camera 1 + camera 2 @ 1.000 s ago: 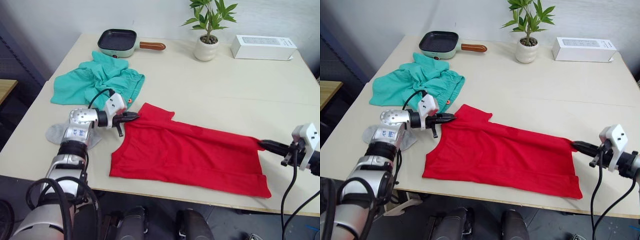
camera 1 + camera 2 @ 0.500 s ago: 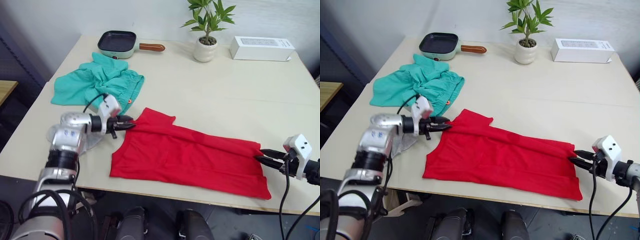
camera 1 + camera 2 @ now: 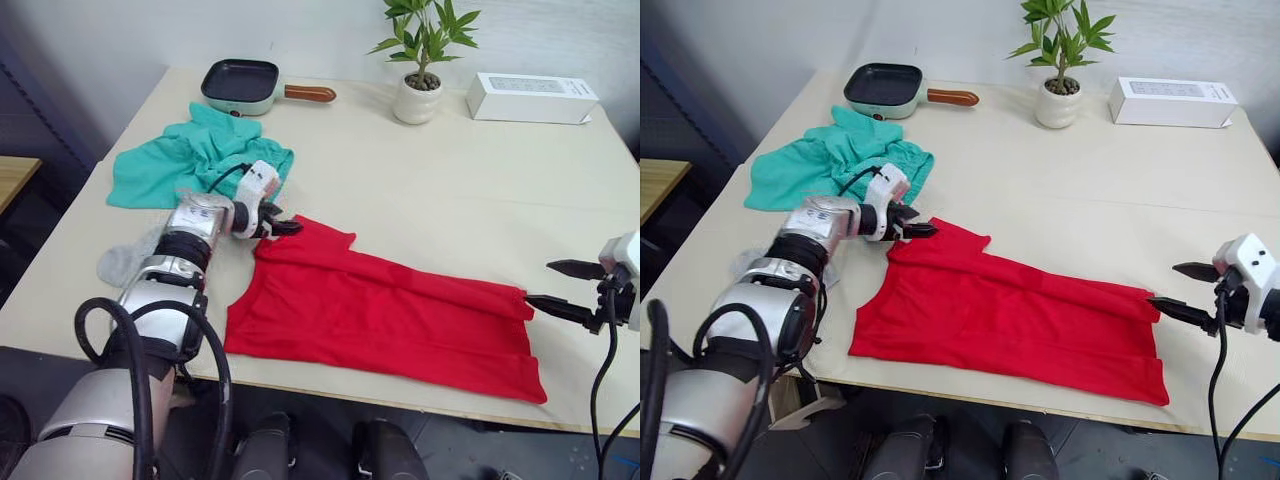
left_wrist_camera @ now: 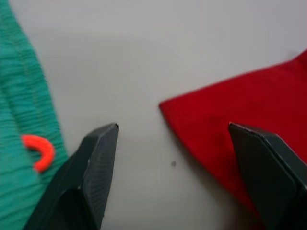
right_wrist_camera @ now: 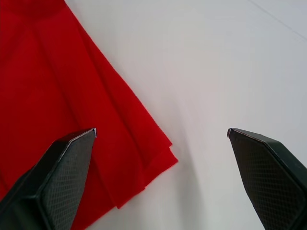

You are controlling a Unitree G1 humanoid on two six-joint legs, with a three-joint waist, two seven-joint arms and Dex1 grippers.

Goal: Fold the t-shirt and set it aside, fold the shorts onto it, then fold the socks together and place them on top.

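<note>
Two arms low | fingers (image 3: 283,226) (image 3: 562,288) parted at t-shirt (image 3: 380,310) ends

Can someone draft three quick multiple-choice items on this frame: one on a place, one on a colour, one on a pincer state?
1. Where do the shorts lie relative to the t-shirt?
A. on top of it
B. farther back on the robot's left
C. by the white box

2. What colour is the pan's handle?
A. blue
B. black
C. orange-brown

3. What state is the left pincer in?
A. open, holding nothing
B. shut on the t-shirt
C. shut on the shorts

Answers:
1. B, the teal shorts sit apart from the shirt, towards the pan.
2. C, the handle beside the pale green pan body shows it.
3. A, bare table shows between its spread fingers, by the shirt corner.
</note>
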